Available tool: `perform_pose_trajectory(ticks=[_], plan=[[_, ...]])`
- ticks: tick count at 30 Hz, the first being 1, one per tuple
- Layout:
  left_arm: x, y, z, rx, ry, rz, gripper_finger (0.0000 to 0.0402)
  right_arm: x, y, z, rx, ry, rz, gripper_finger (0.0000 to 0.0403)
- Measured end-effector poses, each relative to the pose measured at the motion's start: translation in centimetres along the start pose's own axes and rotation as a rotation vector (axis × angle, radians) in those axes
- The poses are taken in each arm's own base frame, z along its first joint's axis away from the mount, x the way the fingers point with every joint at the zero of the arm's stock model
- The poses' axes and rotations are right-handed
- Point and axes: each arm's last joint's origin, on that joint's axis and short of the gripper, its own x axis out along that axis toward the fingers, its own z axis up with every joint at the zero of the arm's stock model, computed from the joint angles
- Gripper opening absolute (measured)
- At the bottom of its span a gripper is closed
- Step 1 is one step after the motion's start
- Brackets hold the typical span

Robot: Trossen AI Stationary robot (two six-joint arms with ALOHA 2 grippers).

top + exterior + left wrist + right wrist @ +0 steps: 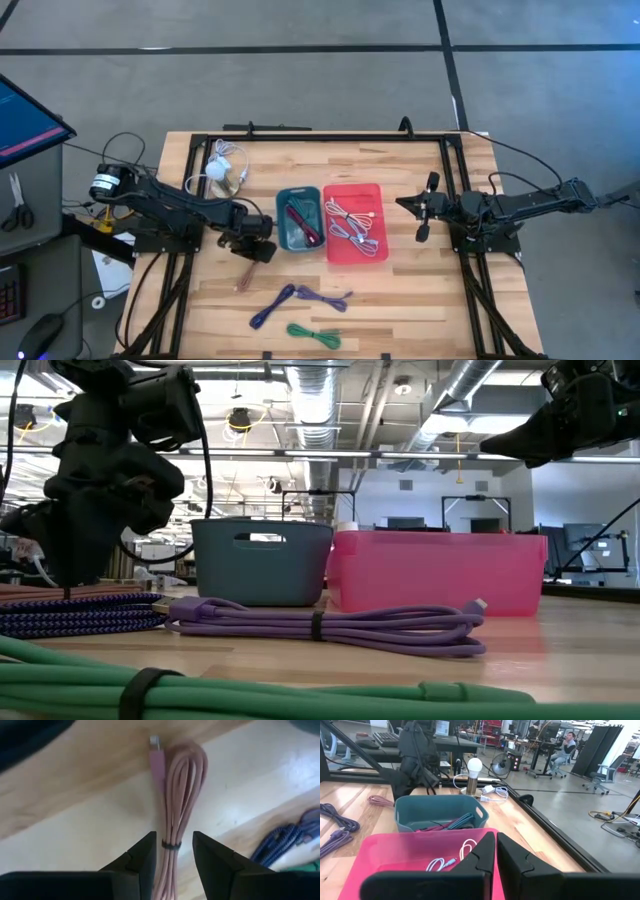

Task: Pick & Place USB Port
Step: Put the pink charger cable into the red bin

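Note:
A pale pink USB cable (177, 785) lies coiled on the wooden table, bound by a black tie (171, 845), with its plug (156, 750) at the coil's end. My left gripper (173, 837) is open just above it, one finger on each side of the bundle at the tie, apart from it. In the high view this gripper (258, 248) hangs left of the teal bin (300, 190), with the pink cable (247, 275) below it. My right gripper (495, 837) is shut and empty, hovering right of the pink bin (352, 187).
The teal bin (440, 815) holds dark cables; the pink bin (395, 850) holds white and pale blue ones. Dark blue (270, 305), purple (322, 297) and green (312, 335) coiled cables lie nearer the table's near edge. A bulb lamp (217, 170) stands at the far left.

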Motion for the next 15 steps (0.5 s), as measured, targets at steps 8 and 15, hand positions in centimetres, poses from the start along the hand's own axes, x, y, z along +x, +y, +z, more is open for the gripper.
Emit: perform_pose_trajectory(ticks=[8, 15], plan=[[0.21, -0.12, -0.3, 0.025, -0.053, 0.018, 0.0127, 0.0, 0.0, 0.0, 0.0, 0.0, 0.0, 0.001], [0.94, -0.15, -0.64, 0.05, -0.066, 0.029, 0.0119, 0.0, 0.0, 0.0, 0.0, 0.0, 0.0, 0.001]])
